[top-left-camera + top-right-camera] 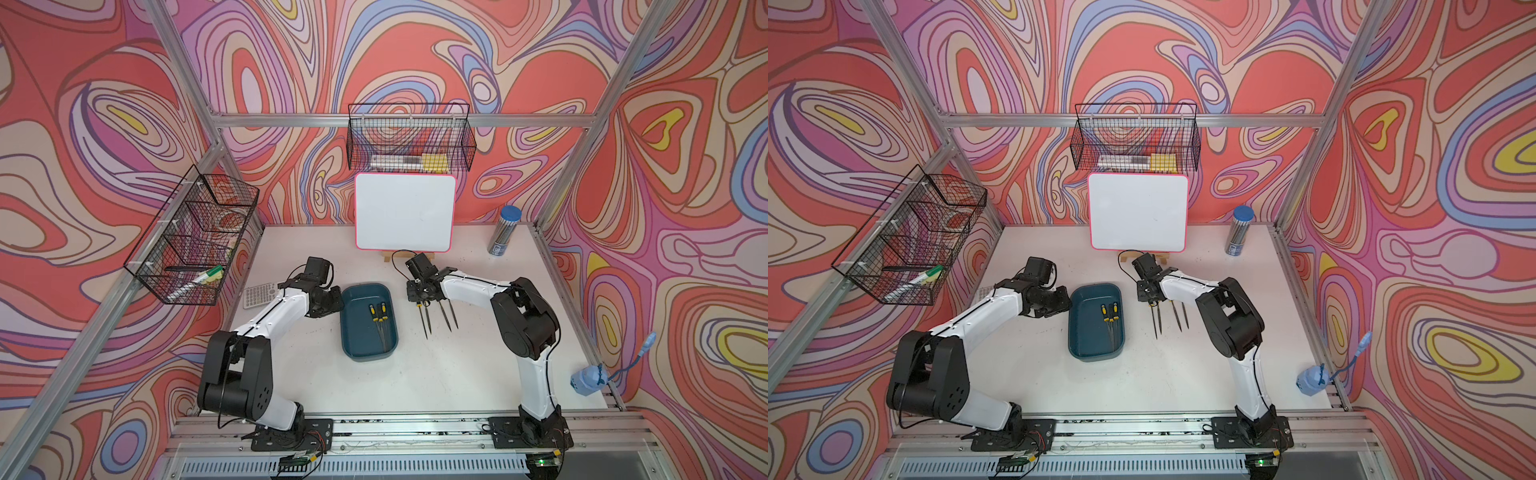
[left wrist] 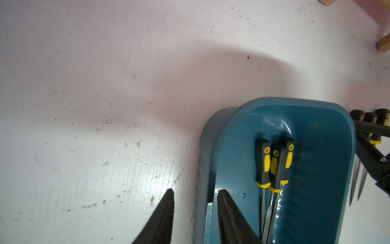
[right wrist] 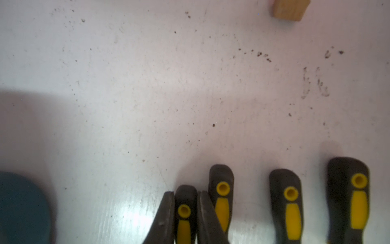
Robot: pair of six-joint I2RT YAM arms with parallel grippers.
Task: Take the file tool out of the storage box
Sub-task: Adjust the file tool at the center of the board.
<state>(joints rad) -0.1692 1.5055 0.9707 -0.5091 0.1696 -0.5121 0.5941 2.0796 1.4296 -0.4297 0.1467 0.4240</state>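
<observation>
Right hand (image 3: 185, 195) is clamped hard on a file (image 3: 184, 213), one finger on each side of the black-and-yellow handle, right up at the butt end. That's a firm pinch! This file is outside the box (image 1: 360, 347), over the desk (image 3: 147, 95) on the box's right side. Whether it rests on the desk or hangs just above it, I can't tell. Just beside it, three loose files (image 3: 291, 202) lie in a row on the desk, handles toward the whiteboard (image 1: 404, 212) and blades toward the robot's base. The nearest handle sits right against the hand's finger. Over to the left hand (image 2: 196, 192): its jaws are part-way open, astride the box's left long wall, with one finger inside the box and the other outside over the desk. Is it pinching that wall? Can't tell, as a sliver of desk shows between the outer finger and the wall. Inside the box, three boxed files (image 2: 262, 166) lie bunched together, handles overlapping and blades toward the base. They are between the hands, about as near to the right as to the left. In both top views the box sits between the two hands.
</observation>
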